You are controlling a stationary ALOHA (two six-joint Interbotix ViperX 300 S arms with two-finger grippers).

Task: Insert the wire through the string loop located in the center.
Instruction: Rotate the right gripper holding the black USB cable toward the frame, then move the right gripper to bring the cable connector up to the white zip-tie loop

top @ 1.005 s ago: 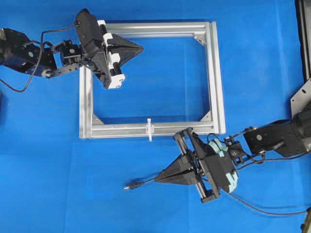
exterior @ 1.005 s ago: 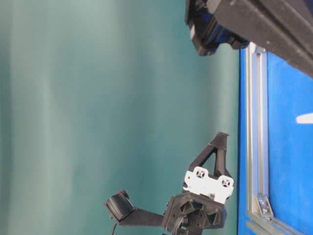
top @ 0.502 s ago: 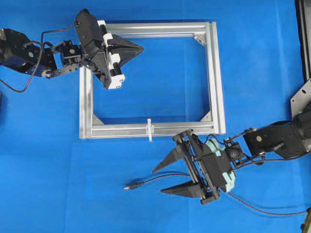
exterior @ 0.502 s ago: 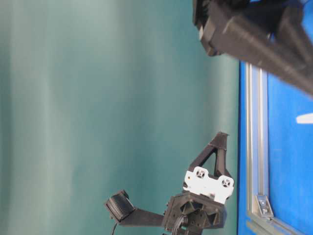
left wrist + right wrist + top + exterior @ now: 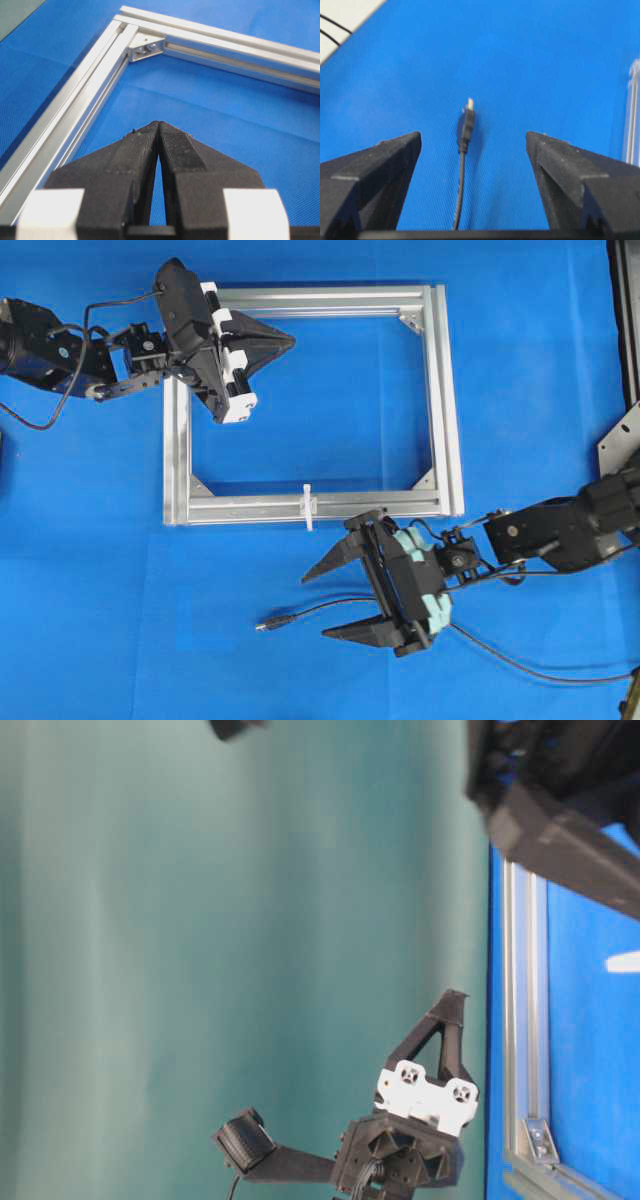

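The wire [image 5: 300, 613] lies on the blue cloth below the frame, its plug [image 5: 265, 623] pointing left. My right gripper [image 5: 315, 608] is open and straddles the wire, touching nothing. In the right wrist view the plug [image 5: 465, 125] rests between and just ahead of the wide-apart fingers of the right gripper [image 5: 473, 136]. The string loop [image 5: 308, 506], small and white, sits on the middle of the frame's near bar, above the right gripper. My left gripper [image 5: 290, 340] is shut and empty over the frame's top left corner, its tips [image 5: 158, 123] pressed together.
The silver aluminium frame [image 5: 440, 390] lies flat on the blue cloth; its corner [image 5: 145, 47] shows ahead of the left gripper and one bar [image 5: 634, 115] shows at the right wrist view's edge. The wire trails off to the lower right [image 5: 540, 675]. A metal bracket [image 5: 620, 440] is at the right edge.
The right gripper opened and let go of the wire, then shifted left along it. The wire's plug stays where it lay. The left arm has not moved.
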